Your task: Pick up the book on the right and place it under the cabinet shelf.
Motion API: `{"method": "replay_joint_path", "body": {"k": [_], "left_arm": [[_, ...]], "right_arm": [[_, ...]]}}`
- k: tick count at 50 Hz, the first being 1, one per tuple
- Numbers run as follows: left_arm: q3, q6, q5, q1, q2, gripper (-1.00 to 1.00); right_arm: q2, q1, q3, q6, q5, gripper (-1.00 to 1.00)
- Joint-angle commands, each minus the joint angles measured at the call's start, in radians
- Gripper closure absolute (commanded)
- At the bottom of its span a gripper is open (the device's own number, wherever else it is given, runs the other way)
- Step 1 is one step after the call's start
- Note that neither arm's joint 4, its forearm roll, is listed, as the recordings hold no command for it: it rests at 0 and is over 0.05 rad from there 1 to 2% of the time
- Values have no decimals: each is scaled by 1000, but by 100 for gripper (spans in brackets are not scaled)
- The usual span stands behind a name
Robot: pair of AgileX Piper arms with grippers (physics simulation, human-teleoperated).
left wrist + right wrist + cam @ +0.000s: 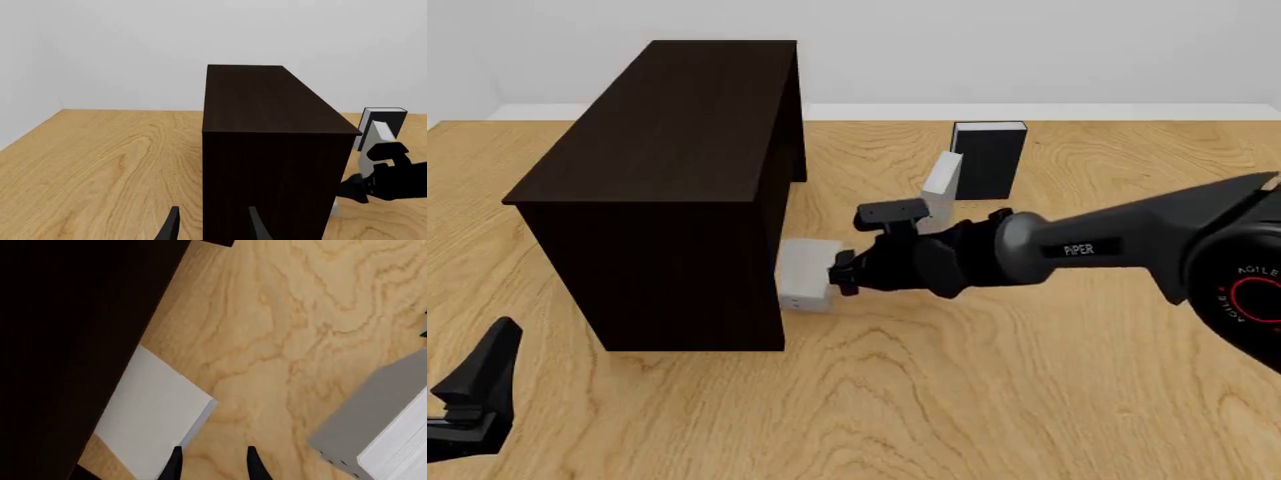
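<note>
Book [806, 275]: lying flat on worktop [988, 380], partly slid into the open base of cabinet shelf [681, 150]. Right claw [843, 273]: set at its outer edge; grip could not be told. Left claw [212, 225]: parted, empty. Risk judged: book left protruding or skewed.

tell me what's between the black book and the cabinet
In the front view, a second grey book stands tilted beside the black book; from there to the cabinet the table is bare.
</note>
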Motion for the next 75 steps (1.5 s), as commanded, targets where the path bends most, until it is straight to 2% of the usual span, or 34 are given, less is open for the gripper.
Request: {"method": "replay_joint_path", "body": {"k": [1, 25, 38, 51, 75], "left_arm": [[0, -1, 7, 0, -6, -100], [0, -5, -4, 1, 9, -100], [0, -4, -8, 1, 13, -100], [0, -4, 1, 1, 4, -100], [0, -11, -12, 1, 25, -100]], "right_arm": [[69, 63, -66, 87, -92, -100], [151, 119, -193, 96, -49, -100], [148, 123, -179, 104, -66, -100], [107, 74, -107, 82, -97, -100], [-102, 34, 102, 47, -177, -100]]}}
